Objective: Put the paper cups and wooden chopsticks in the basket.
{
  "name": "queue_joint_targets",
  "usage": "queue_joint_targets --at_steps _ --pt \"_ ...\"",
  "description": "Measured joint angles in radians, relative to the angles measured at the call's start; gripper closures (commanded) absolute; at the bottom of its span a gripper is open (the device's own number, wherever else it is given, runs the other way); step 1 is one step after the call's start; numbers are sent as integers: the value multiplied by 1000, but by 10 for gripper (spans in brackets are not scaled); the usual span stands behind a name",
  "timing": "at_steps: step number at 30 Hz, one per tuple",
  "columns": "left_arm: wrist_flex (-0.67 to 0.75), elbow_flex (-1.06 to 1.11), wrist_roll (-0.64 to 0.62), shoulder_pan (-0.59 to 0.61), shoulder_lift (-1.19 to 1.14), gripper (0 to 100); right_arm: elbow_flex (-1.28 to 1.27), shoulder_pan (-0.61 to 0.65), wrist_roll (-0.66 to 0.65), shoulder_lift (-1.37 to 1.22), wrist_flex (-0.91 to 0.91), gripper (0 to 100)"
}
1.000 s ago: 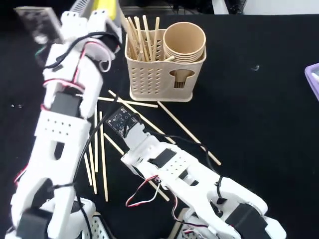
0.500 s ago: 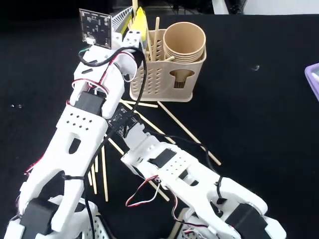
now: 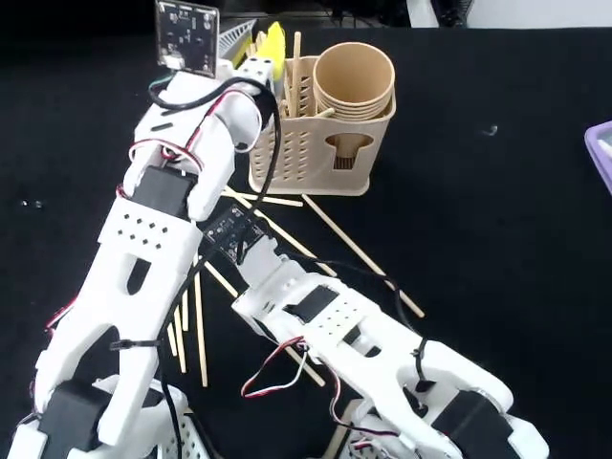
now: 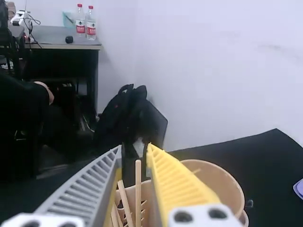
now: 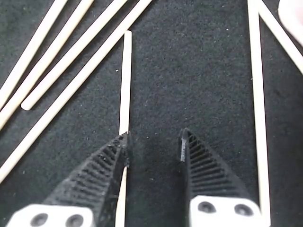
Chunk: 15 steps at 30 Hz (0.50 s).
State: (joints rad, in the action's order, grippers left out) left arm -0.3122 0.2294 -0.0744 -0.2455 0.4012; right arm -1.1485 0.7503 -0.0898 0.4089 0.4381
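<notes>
A beige slotted basket (image 3: 311, 153) stands at the back of the black table. Stacked paper cups (image 3: 354, 78) fill its right compartment and several wooden chopsticks (image 3: 296, 72) stand in its left one. My left gripper (image 3: 256, 46) hovers over the left compartment, open, grey and yellow fingers apart. One chopstick (image 4: 138, 189) stands loose between them, below the tips of the left gripper (image 4: 134, 149). My right gripper (image 5: 154, 139) is open just above the table, one black finger beside a lying chopstick (image 5: 125, 85). More chopsticks (image 3: 359, 251) lie scattered in front of the basket.
A purple container edge (image 3: 601, 145) shows at the far right. Both white arms reach in from the near side of the table, the left arm over the right arm's wrist board (image 3: 229, 232). Loose chopsticks (image 3: 199, 320) lie under the left arm.
The left arm swung right from beside the basket to over its left compartment. The chopstick that stuck up above its fingers has dropped lower. The right arm has stayed still.
</notes>
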Motion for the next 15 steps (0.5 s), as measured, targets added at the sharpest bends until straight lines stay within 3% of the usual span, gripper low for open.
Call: queue_joint_targets --at_steps 7,11,15 --pt "-63 8 0 95 89 906 0 0 0 0 0 832" --pt "-249 104 0 221 255 902 0 0 0 0 0 832" --pt "-460 293 -2 422 417 902 26 2 0 -5 81 832"
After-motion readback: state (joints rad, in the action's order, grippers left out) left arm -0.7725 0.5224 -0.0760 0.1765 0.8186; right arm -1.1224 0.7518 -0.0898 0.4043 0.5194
